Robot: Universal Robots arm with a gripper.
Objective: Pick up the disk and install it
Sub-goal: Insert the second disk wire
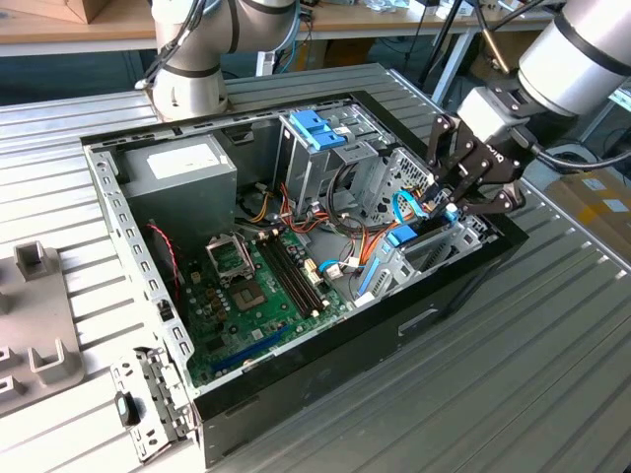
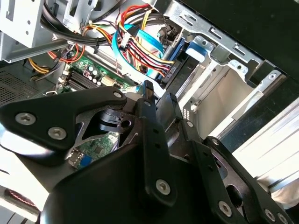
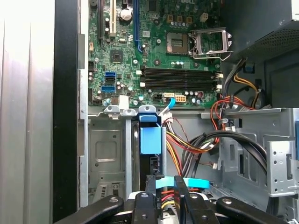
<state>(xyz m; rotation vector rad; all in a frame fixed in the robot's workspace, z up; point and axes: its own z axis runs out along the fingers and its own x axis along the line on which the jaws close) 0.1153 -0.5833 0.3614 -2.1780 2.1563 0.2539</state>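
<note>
Tool (image 3: 163,186) over disk (image 3: 150,140) — seemingly upright in case (image 1: 325,340) bay.

One disk (image 3: 150,140) (blue-framed), one motherboard (image 3: 154,51)

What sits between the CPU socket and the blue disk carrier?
The black memory slots cross the motherboard between the socket and the carrier, as the first wrist view shows.
</note>
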